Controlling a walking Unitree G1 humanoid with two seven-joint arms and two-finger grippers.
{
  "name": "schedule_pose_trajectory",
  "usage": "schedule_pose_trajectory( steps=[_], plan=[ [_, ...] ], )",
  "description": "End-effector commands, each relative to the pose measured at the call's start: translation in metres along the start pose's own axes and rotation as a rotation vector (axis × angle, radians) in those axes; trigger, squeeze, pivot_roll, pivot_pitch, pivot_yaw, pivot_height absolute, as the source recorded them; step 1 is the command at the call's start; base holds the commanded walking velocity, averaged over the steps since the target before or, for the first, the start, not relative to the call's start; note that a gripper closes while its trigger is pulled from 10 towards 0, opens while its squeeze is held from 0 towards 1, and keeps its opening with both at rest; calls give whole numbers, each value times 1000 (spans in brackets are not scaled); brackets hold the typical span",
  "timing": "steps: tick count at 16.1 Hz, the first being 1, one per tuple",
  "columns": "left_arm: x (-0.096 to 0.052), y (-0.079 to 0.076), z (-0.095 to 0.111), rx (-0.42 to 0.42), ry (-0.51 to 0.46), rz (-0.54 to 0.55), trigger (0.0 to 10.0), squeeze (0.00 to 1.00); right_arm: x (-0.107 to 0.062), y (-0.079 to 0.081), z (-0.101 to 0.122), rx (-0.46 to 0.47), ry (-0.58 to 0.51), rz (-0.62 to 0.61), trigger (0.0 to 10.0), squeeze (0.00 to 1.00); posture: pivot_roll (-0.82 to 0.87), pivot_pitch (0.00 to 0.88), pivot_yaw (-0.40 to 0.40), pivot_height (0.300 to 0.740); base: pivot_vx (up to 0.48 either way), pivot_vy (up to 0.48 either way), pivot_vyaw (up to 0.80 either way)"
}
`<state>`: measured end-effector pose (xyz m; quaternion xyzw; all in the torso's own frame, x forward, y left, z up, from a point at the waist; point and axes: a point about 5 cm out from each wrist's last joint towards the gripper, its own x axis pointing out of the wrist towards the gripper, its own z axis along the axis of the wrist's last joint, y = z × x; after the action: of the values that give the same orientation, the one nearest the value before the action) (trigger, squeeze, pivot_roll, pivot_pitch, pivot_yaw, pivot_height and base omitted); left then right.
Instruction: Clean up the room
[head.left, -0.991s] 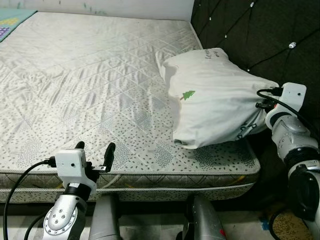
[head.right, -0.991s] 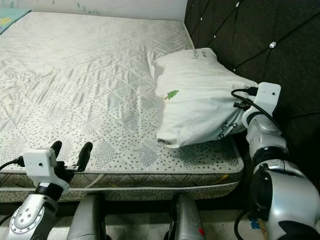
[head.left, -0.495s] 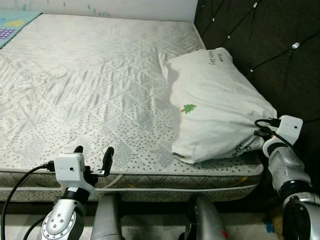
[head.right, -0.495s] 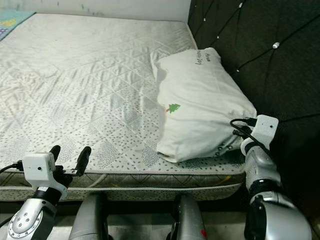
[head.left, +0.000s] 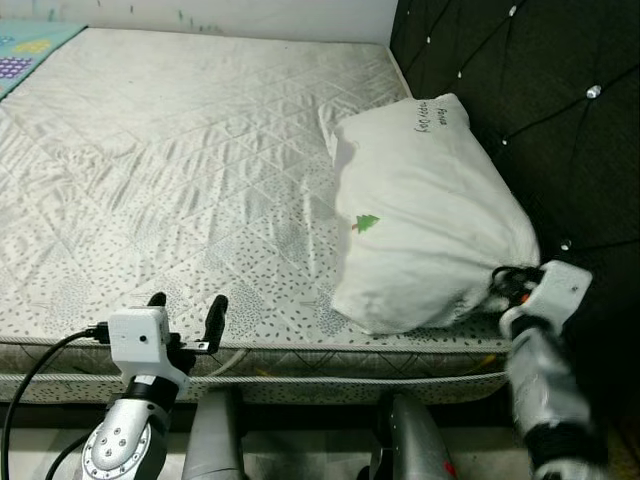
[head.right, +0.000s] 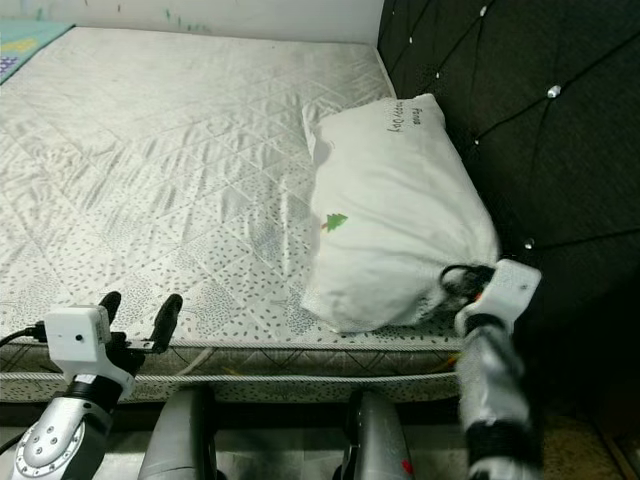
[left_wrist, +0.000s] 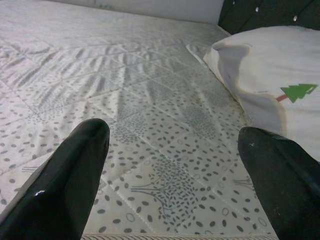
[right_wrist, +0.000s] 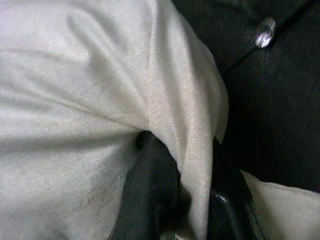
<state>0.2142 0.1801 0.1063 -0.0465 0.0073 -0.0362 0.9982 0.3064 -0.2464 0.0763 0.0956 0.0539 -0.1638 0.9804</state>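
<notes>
A white pillow (head.left: 420, 210) with a small green tree print lies on the right side of the quilted mattress (head.left: 180, 150), against the black tufted headboard (head.left: 540, 90). My right gripper (head.left: 497, 288) is at the pillow's near right corner, by the mattress's front edge. In the right wrist view its black fingers (right_wrist: 150, 190) are shut on a fold of the pillow's (right_wrist: 75, 100) fabric. My left gripper (head.left: 187, 306) hovers open at the mattress's front edge on the left, holding nothing. The left wrist view shows its two fingertips (left_wrist: 85, 145) wide apart above the dotted mattress (left_wrist: 165, 150).
A teal patterned mat (head.left: 30, 45) lies at the far left corner. The headboard runs along the whole right side. My grey legs (head.left: 215, 440) stand against the bed's front below the mattress edge.
My right gripper has come down and toward me, bringing the pillow's near corner with it; the pillow now lies flatter along the headboard. The left gripper has stayed put.
</notes>
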Motion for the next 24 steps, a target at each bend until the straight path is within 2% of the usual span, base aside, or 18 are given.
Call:
schedule_pose_trajectory(
  steps=[1,2,4,7,9,11,12,16,18,20,22,24],
  plan=[
    [-1,-1,1,6,4,-10,10000,0,-3,-3,2,-7,-4,-18,0,0,81,82,-53,561,0,0,0],
    [0,-1,1,7,4,-14,10000,0,-15,-2,-6,-12,13,-13,0,0,78,82,-51,561,0,0,0],
    [1,-1,1,9,6,-17,10000,0,-25,-4,-8,-17,28,-20,0,0,72,84,-48,561,0,0,0],
    [2,-2,1,9,5,-22,10000,0,-30,-4,-10,-20,46,-24,0,0,72,85,-48,561,0,0,0],
    [2,-2,1,9,5,-20,10000,0,-28,-3,-8,-31,64,-17,0,0,75,82,-49,561,0,0,0],
    [2,-2,1,8,5,-19,10000,0,-15,-4,0,-43,51,-7,0,0,76,81,-48,561,0,0,0],
    [3,-2,1,9,3,-18,10000,0,13,-13,29,-77,-10,-3,0,0,81,79,-55,561,0,0,0],
    [0,1,2,10,-1,4,10000,0,43,-47,86,-103,-100,-106,0,0,91,77,-68,561,0,0,0],
    [-1,0,1,9,1,5,10000,0,48,-59,105,-101,-137,-155,0,0,93,77,-69,561,0,0,0],
    [-1,0,1,9,2,7,10000,0,48,-73,115,-87,-154,-216,0,0,93,74,-67,561,0,0,0],
    [0,2,2,13,-1,4,10000,0,42,-98,111,-93,-142,-297,0,0,90,75,-63,561,0,0,0],
    [1,1,2,12,-1,-1,10000,0,34,-110,100,-129,-131,-326,0,0,81,75,-59,561,0,0,0]
  ],
)
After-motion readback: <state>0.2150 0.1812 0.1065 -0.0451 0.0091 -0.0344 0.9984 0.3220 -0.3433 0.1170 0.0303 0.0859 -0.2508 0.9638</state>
